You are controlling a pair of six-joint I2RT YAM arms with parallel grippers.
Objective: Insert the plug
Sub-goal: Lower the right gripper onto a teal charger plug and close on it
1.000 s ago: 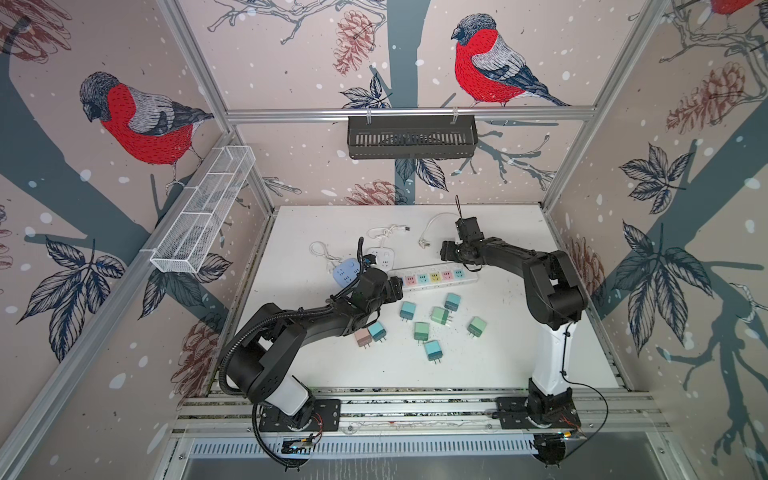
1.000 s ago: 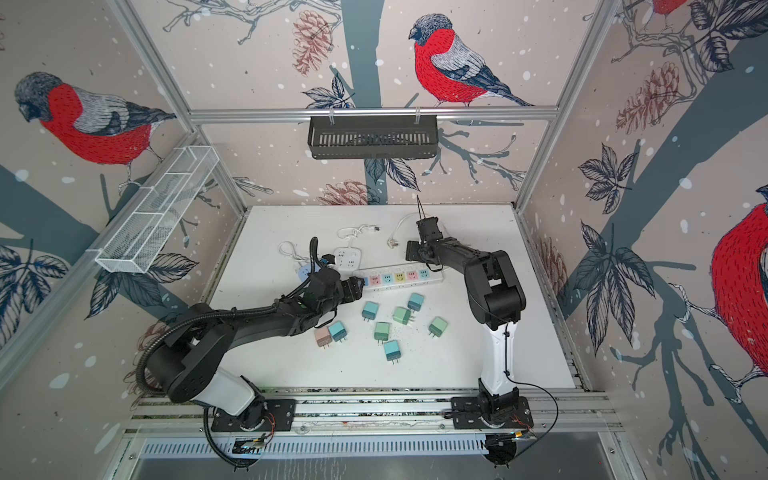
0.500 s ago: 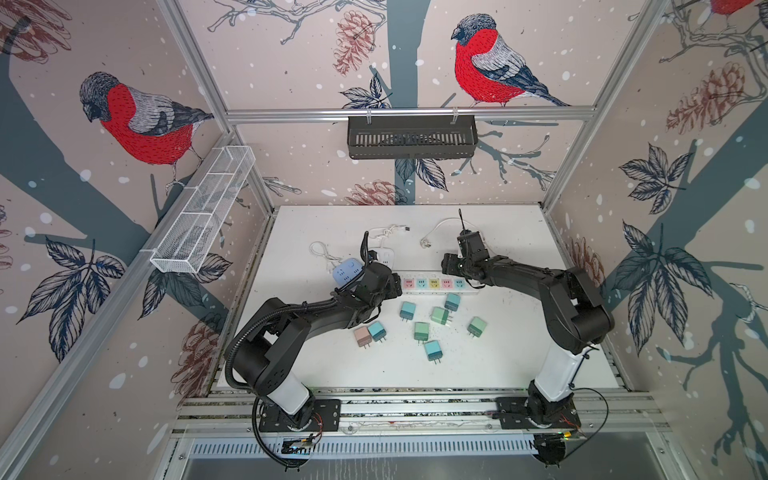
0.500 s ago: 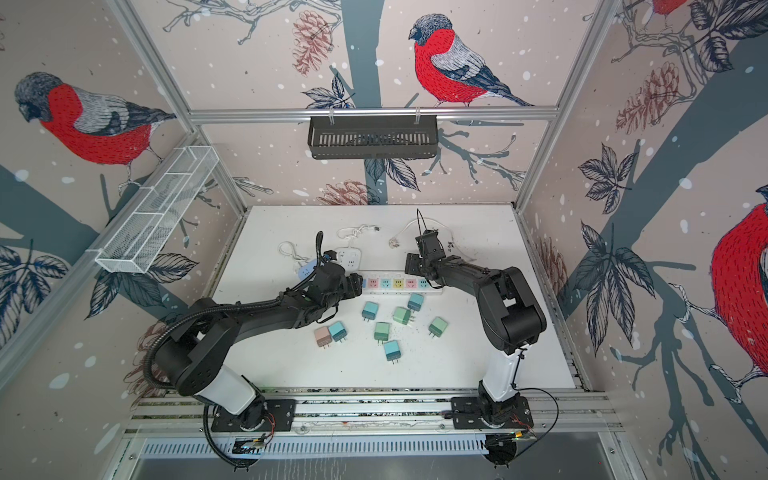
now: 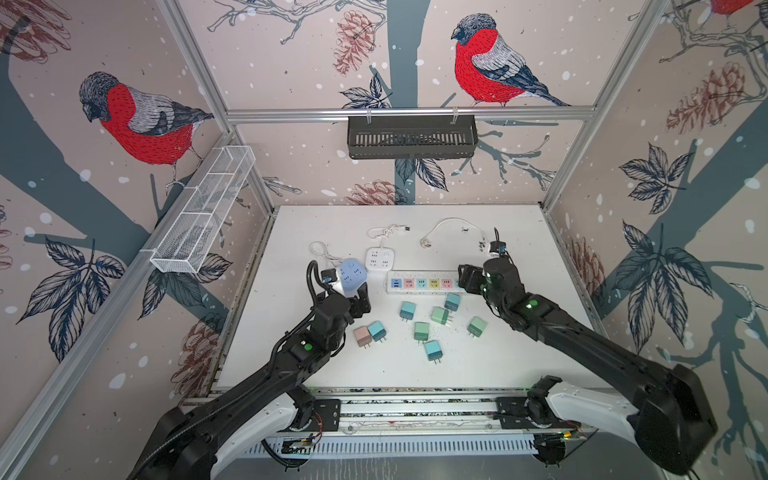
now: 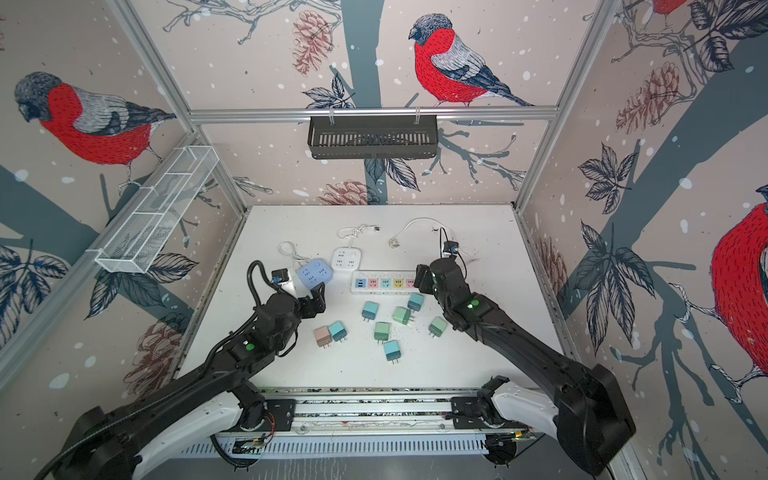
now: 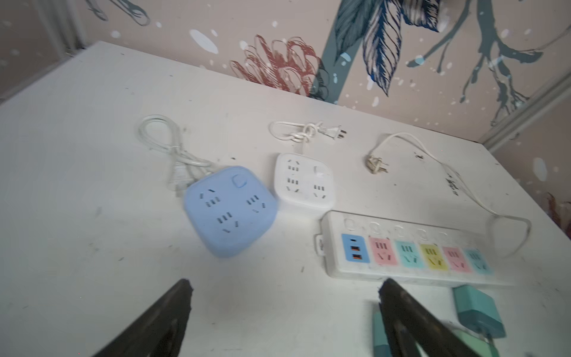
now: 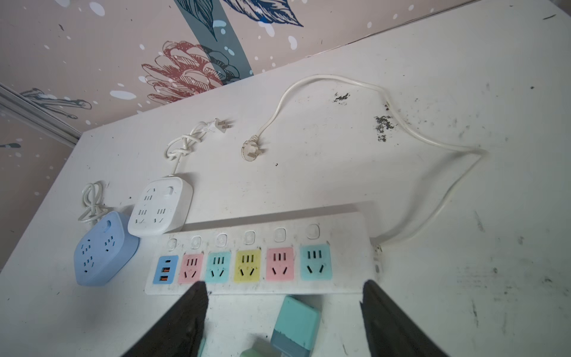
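Several small plug adapters, teal (image 5: 407, 310), green (image 5: 439, 316) and one pink (image 5: 362, 336), lie loose on the white table. Behind them sits a white power strip (image 5: 424, 283) with coloured sockets, all bare in the right wrist view (image 8: 256, 262). My left gripper (image 5: 347, 296) hangs open and holds nothing, just in front of a blue socket cube (image 5: 352, 272). My right gripper (image 5: 467, 279) is open over the strip's right end. In the right wrist view a teal plug (image 8: 296, 321) lies on the table between its spread fingers, untouched.
A white socket cube (image 5: 379, 259) stands behind the strip, beside the blue one. Their white cables (image 5: 453, 224) and wall plugs trail toward the back of the table. A black basket (image 5: 411, 136) hangs on the back wall and a wire shelf (image 5: 203, 210) on the left wall.
The right gripper has drawn back from behind the strip to its near right end. The left gripper has slid left, away from the strip, and its jaws have spread wider.
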